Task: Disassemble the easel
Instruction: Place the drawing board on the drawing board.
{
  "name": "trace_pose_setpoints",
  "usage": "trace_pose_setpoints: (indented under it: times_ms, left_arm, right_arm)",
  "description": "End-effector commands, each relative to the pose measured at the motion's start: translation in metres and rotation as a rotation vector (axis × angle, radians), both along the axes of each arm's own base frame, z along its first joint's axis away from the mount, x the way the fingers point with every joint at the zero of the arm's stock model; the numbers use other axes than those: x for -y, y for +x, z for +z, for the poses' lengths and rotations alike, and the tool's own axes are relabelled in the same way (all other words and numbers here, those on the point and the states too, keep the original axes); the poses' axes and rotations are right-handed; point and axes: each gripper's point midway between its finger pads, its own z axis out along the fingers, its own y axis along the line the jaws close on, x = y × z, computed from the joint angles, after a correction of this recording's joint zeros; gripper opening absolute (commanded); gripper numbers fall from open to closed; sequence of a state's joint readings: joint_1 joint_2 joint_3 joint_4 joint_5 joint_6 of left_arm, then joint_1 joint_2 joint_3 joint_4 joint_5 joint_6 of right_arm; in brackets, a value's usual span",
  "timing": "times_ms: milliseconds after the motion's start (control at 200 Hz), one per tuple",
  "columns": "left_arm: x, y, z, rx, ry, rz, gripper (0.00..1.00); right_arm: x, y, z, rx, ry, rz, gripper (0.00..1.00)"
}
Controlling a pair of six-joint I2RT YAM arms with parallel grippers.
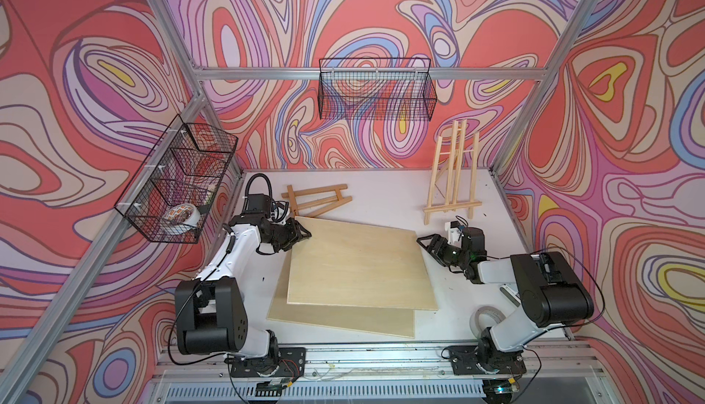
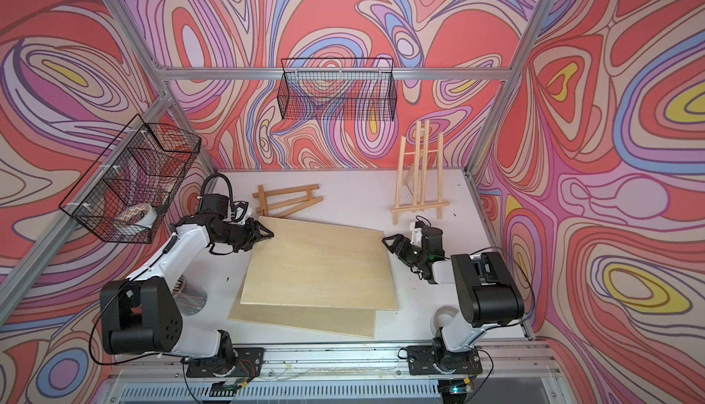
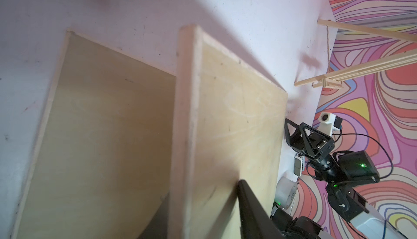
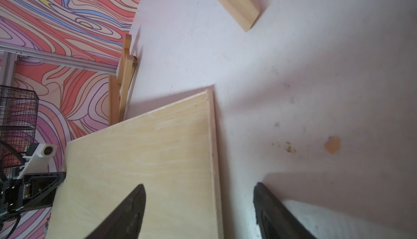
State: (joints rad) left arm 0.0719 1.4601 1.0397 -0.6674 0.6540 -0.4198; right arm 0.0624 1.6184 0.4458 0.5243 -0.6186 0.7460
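Observation:
A pale wooden easel (image 1: 452, 177) stands upright at the back right of the table. A darker easel (image 1: 316, 200) lies folded flat at the back left. Two plywood boards lie in the middle, the upper board (image 1: 358, 265) skewed over the lower board (image 1: 343, 320). My left gripper (image 1: 304, 233) is at the upper board's far left corner, open, with the board's edge between its jaws; only one finger (image 3: 250, 206) shows in the left wrist view. My right gripper (image 4: 199, 188) is open and straddles the upper board's (image 4: 146, 147) right edge, holding nothing.
An empty wire basket (image 1: 375, 93) hangs on the back wall. Another wire basket (image 1: 179, 181) on the left wall holds a tape roll (image 1: 181, 217). A grey tape roll (image 1: 486, 320) lies by the right arm's base. A shiny roll (image 2: 190, 295) sits behind the left arm.

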Motion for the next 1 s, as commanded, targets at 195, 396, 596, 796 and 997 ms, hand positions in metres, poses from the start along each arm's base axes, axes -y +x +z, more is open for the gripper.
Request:
trace_pose_setpoints:
  times_ms: [195, 396, 596, 796, 997]
  left_arm:
    - [-0.022, -0.021, -0.029, -0.161, 0.113, 0.083, 0.43]
    - [-0.028, -0.026, -0.037, -0.194, 0.152, 0.100, 0.55]
    - [-0.034, -0.029, -0.043, -0.222, 0.189, 0.111, 0.58]
    - [-0.030, -0.026, -0.047, -0.241, 0.155, 0.114, 0.61]
    - [-0.028, -0.025, -0.044, -0.229, 0.136, 0.129, 0.63]
  right_arm:
    - [-0.013, -0.032, -0.029, -0.098, -0.021, 0.051, 0.74]
    - [-0.024, -0.034, -0.038, -0.121, 0.033, 0.077, 0.68]
    - [-0.024, -0.034, -0.035, -0.109, 0.022, 0.083, 0.66]
    - [-0.023, -0.033, -0.035, -0.112, 0.019, 0.078, 0.66]
    - [-0.019, -0.033, -0.033, -0.108, -0.008, 0.064, 0.66]
